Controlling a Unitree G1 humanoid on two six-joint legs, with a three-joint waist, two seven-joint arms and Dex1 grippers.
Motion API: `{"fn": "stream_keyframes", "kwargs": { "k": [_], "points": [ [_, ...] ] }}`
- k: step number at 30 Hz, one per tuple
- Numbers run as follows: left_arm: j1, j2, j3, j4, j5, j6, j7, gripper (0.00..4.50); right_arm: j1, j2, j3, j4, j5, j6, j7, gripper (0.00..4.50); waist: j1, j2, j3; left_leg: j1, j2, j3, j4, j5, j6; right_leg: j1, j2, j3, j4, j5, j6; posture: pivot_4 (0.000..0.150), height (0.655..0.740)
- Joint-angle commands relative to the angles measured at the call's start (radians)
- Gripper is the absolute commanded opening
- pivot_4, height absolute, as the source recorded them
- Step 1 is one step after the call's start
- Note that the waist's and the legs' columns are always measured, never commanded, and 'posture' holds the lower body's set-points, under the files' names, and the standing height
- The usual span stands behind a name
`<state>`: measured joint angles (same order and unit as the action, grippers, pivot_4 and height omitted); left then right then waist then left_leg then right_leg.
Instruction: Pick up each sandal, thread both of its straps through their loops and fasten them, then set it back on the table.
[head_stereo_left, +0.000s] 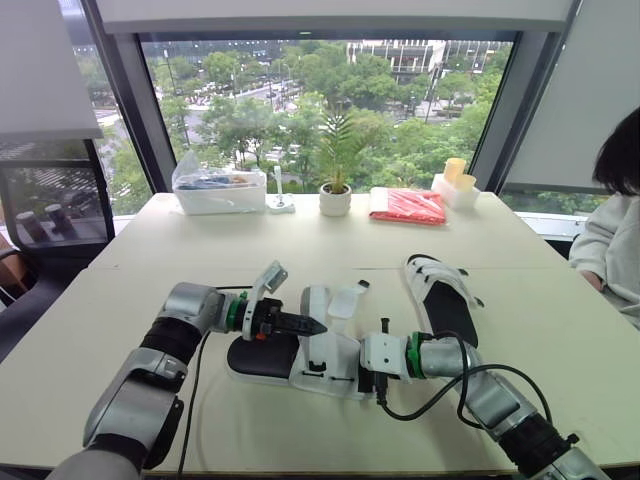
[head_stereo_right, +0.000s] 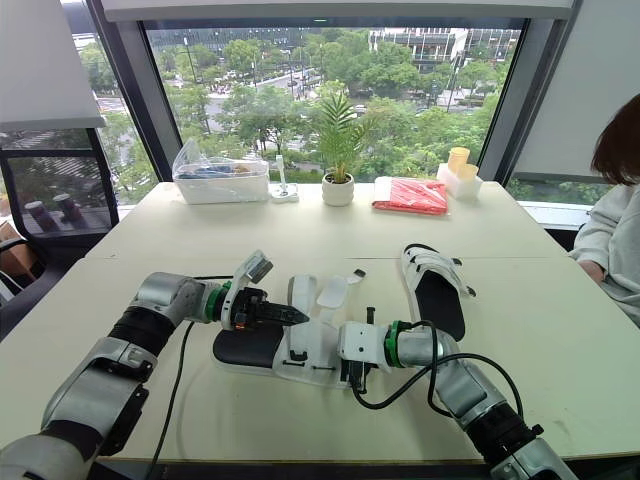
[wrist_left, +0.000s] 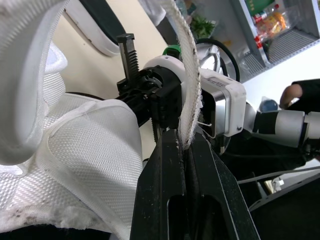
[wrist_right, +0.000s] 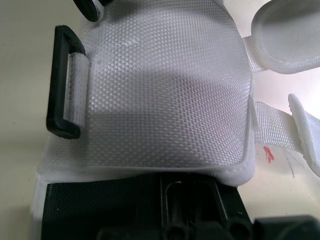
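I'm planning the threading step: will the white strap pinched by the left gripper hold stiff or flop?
Probably floppy: the strap bends in a curve above the left gripper. Its coarse woven webbing likely resists slipping in that pinch.

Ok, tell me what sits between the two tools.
The near sandal's white upper stands between the left tool and the right tool, as both eye views show. The left tool pinches a strap.

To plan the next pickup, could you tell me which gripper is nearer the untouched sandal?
Right. The right gripper is left of the untouched sandal; the left gripper is farther left, pinching a strap of the other sandal.
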<state>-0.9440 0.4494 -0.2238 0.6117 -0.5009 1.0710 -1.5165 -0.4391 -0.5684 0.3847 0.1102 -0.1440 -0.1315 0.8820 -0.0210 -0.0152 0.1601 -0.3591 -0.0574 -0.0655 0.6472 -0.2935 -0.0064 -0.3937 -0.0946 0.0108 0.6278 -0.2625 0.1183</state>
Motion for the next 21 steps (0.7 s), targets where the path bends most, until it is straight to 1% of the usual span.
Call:
{"fn": "stream_keyframes", "kwargs": {
  "k": [1,21],
  "points": [
    [-0.002,0.014,-0.006,-0.037,0.001,-0.013,-0.021,0.04,0.036,-0.004,0.047,0.072,-0.072,0.047,0.005,0.0,0.0,0.0,0.0,0.0,0.0,0.0,0.0,0.0,0.0,0.0,0.0,0.0,0.0,0.0,0.0,0.15,0.7374],
    [0.017,0.03,-0.04,-0.009,0.055,-0.093,-0.056,0.04,0.035,0.008,0.052,0.077,-0.078,0.045,0.002,0.0,-0.001,0.0,0.0,0.0,0.0,0.0,0.0,0.0,0.0,0.0,0.0,0.0,0.0,0.0,0.0,0.15,0.7374]
  ]
}}
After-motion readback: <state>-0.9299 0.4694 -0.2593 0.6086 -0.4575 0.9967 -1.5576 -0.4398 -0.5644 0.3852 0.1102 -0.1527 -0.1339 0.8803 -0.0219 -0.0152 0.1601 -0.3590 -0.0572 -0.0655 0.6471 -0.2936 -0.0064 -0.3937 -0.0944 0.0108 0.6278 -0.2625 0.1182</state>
